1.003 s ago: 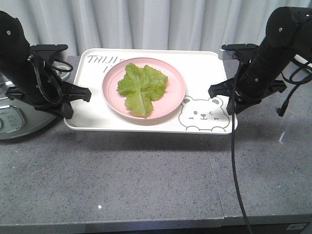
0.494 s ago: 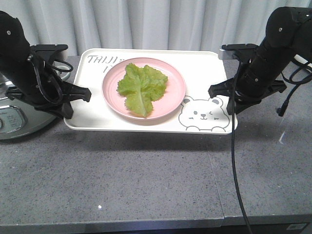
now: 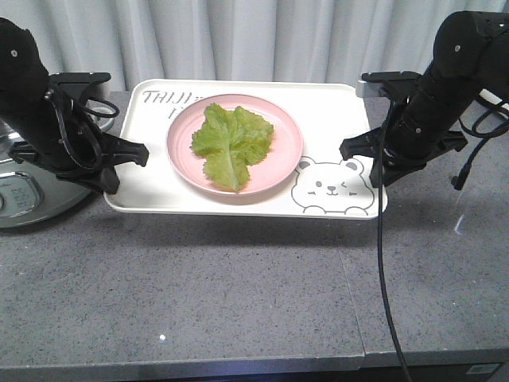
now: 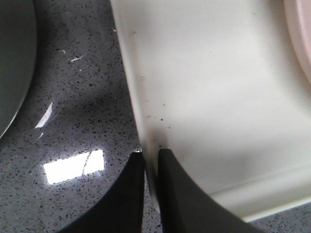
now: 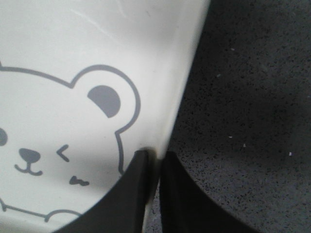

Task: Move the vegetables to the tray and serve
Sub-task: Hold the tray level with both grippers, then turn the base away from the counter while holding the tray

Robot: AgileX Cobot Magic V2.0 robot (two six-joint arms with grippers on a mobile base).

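The vegetables (image 3: 231,142) lie on the pink plate (image 3: 282,163) on the tray (image 3: 151,189), whose left and right rims the left pincer (image 4: 150,156) and right pincer (image 5: 154,155) pinch, well above the tabletop (image 3: 238,278), so only serving remains.

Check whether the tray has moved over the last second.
No. The tray keeps the same place against the counter seam and the cooker, with the left gripper and right gripper shut on its rims.

Bright even light; white glare patch on counter (image 4: 82,111); wrist views soft
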